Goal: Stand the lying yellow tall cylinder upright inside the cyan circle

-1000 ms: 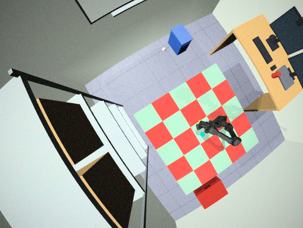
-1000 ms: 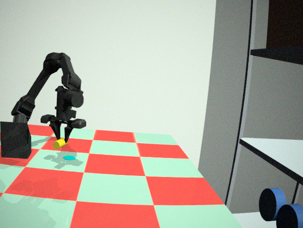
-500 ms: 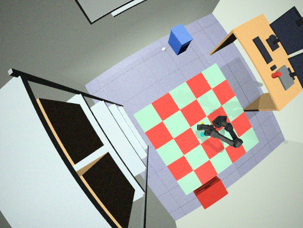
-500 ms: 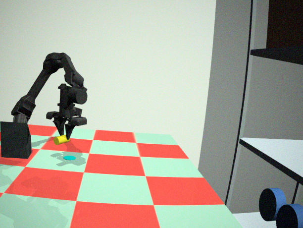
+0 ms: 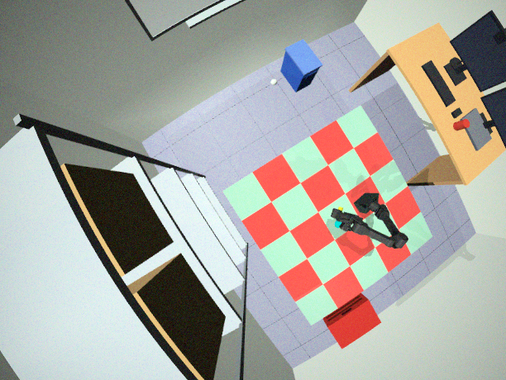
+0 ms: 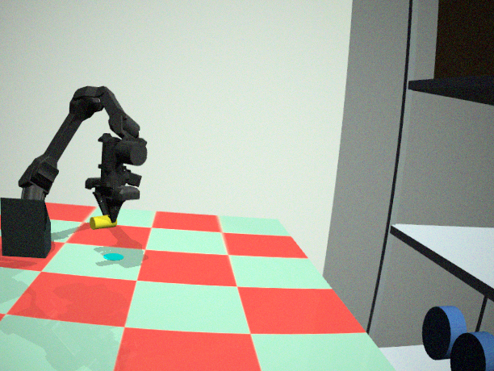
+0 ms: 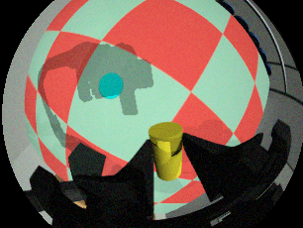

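black base block (image 6: 25,227) near circle (image 6: 113,256), nothing on circle. claw (image 6: 108,214) part closed, clamped on cylinder (image 6: 101,222), horizontal, lifted above board.

A bright yellow tall cylinder (image 6: 102,222) sits in the matte black parallel-jaw gripper (image 6: 109,214). At seven o'clock in the exterior view, a flat cyan circle (image 6: 113,256) marks the red-and-mint chequered table top (image 6: 190,278).
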Available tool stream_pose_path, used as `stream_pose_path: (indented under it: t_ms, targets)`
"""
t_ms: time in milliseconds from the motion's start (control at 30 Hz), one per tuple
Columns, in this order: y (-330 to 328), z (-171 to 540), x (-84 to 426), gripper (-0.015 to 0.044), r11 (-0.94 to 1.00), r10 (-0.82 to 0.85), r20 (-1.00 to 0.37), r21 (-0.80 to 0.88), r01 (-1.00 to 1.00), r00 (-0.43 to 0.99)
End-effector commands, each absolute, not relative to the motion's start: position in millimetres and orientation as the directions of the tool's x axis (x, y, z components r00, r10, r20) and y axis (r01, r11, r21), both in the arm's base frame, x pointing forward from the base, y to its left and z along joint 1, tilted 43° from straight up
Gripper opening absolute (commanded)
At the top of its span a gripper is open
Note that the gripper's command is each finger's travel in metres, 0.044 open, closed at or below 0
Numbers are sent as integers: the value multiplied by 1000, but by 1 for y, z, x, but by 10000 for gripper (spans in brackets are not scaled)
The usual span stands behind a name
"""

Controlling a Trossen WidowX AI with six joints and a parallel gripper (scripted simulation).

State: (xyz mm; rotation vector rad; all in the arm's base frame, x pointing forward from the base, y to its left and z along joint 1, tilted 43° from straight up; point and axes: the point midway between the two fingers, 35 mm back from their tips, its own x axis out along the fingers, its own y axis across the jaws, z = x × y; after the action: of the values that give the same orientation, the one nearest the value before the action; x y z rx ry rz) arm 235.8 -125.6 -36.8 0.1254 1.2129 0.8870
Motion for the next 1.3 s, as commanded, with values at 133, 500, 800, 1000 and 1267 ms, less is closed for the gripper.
stream_pose_path:
  t_ms: [133, 500, 800, 1000, 1267]
  targets:
    - [-115, -24, 240, 105, 713, 654, -753, 581, -394, 72]
    - [-101, -9, 244, 105, 749, 655, -752, 632, -199, 73]
    - [-90, 3, 246, 105, 754, 656, -751, 656, -34, 73]
    - [-82, 12, 247, 105, 746, 658, -750, 662, 77, 73]
    - [-71, 22, 248, 105, 720, 660, -748, 657, 223, 73]
